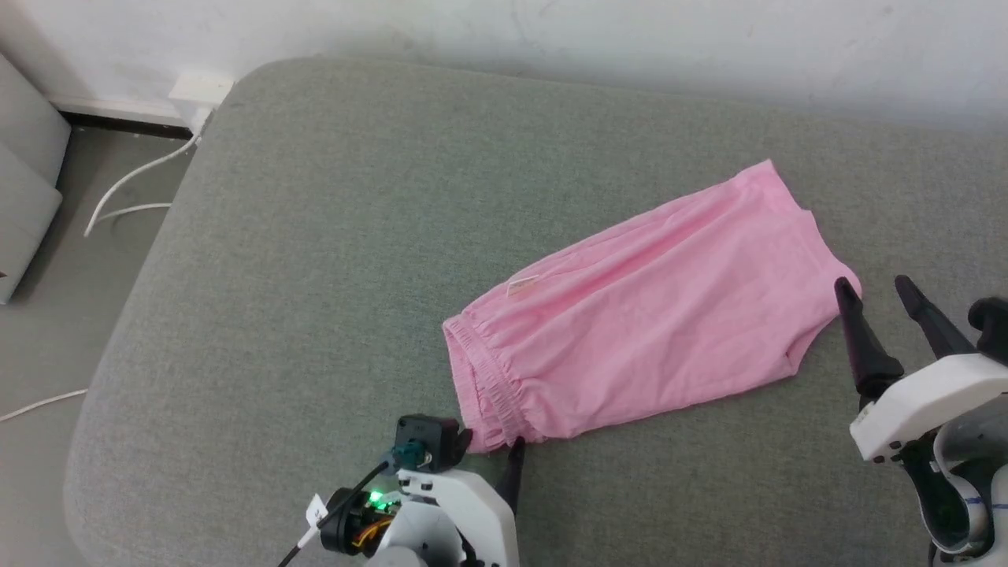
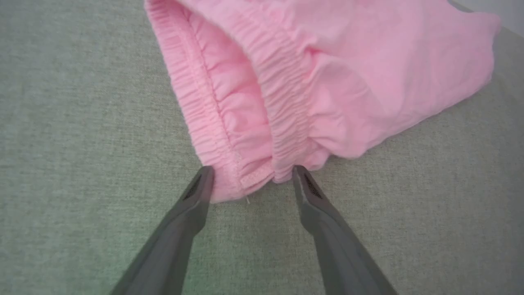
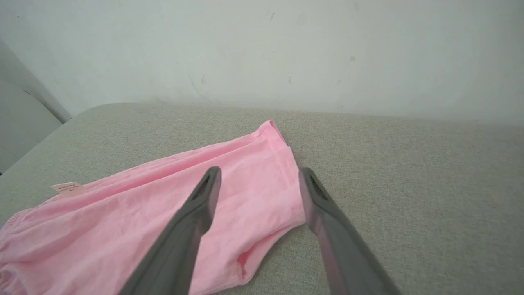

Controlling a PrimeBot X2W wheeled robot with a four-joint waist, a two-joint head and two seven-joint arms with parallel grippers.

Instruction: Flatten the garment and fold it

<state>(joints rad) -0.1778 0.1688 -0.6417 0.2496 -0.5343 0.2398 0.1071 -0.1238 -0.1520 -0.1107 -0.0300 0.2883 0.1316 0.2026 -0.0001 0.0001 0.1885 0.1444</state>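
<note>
The garment [image 1: 646,307], plain pink shorts, lies folded lengthwise on the grey cushion [image 1: 315,276], waistband at the lower left, leg hems at the upper right. A small white label [image 1: 521,287] lies on its upper edge. My left gripper [image 1: 490,449] stands open at the waistband's near corner; in the left wrist view its fingertips straddle the gathered waistband [image 2: 245,123] end without closing. My right gripper [image 1: 874,290] is open beside the leg end, hovering above it; the right wrist view shows the garment [image 3: 163,213] under the left finger and the label [image 3: 67,188].
The cushion's rounded left edge drops to the floor, where white cables [image 1: 134,185] run from a wall socket [image 1: 201,88]. A pale wall [image 1: 630,39] rises behind the cushion. Grey furniture [image 1: 24,181] stands at the far left.
</note>
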